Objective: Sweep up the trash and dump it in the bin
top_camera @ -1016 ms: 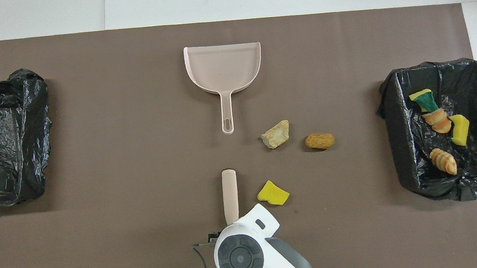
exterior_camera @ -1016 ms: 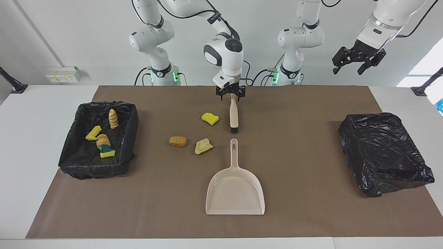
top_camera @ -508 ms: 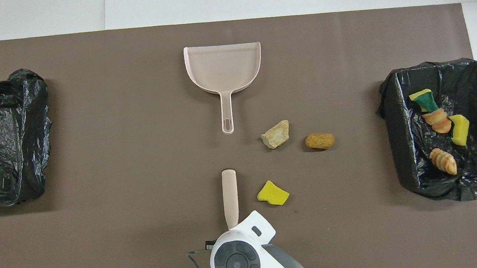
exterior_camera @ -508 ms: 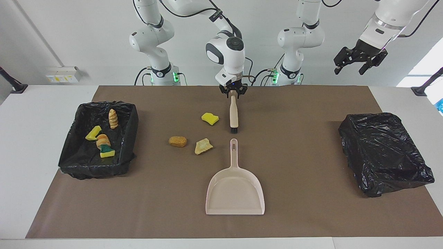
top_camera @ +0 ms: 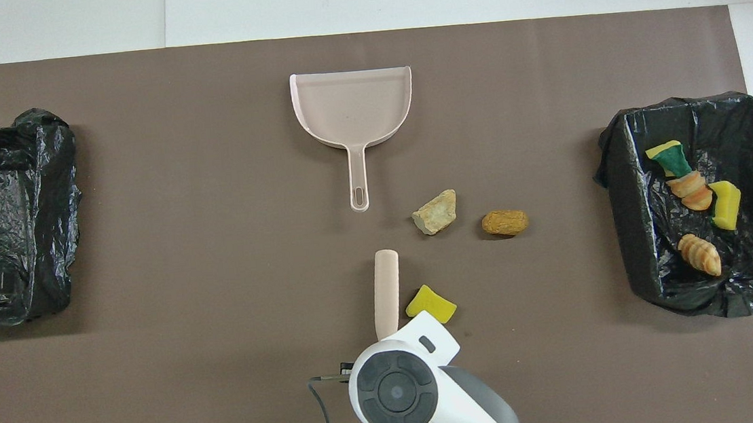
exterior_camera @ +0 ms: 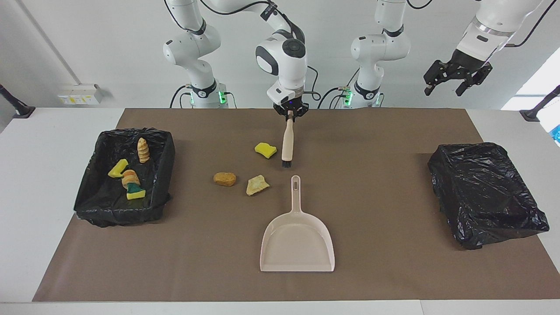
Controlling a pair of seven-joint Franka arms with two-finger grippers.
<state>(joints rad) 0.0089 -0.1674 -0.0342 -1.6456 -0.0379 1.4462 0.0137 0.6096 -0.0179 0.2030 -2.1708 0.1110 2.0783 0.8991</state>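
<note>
brush swung toward yellow scrap; right gripper fingers clamped on handle; left gripper fingers spread, idle.

Trash, seven scraps in all. Three loose on the brown mat: a yellow sponge bit, lying flat, nearest the robots; a tan bread-like chunk, farther out, angular, pale; a brown bread-like lump just beside it toward the right arm's end, rounded, apart from it.

Four more lie in the open black-lined bin at the right arm's end of the counter: a ridged tan pastry piece nearest the robots, a yellow sponge wedge, an orange striped pastry piece and a yellow-green sponge bit touching it, farthest out.
</note>
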